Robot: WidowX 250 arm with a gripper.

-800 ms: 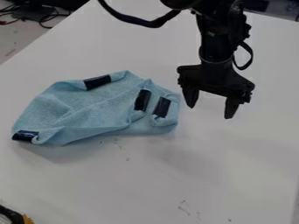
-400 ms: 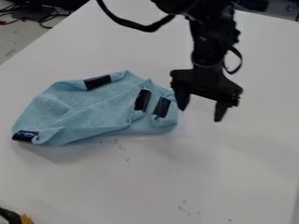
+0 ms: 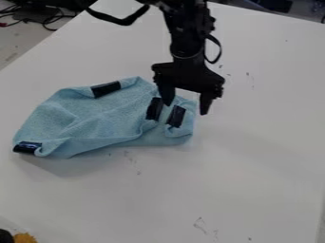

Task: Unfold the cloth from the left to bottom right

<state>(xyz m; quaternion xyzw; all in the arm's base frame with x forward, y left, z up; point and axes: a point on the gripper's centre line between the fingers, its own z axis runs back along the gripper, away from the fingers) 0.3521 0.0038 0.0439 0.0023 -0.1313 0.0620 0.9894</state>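
Note:
The gripper (image 3: 185, 108) hangs over the right end of the cloth, open, with its fingers spread apart. Its left finger overlaps the cloth near the two dark tape strips in the view, and its right finger stands just beyond the cloth's right edge. I cannot tell how high the tips are above the surface. The light blue cloth (image 3: 95, 116) lies folded and wrinkled left of centre. Dark tape marks its top edge, its lower left corner and two spots at its right end.
The white table (image 3: 254, 175) carries some small dark scuffs. At the bottom left corner is a black and yellow object (image 3: 24, 238). Dark cables (image 3: 47, 19) lie beyond the table's edge at the upper left.
From the right of the cloth, the gripper has moved left and slightly up in the view, over the cloth's right end. The cloth has not moved. The object at bottom left has shifted slightly.

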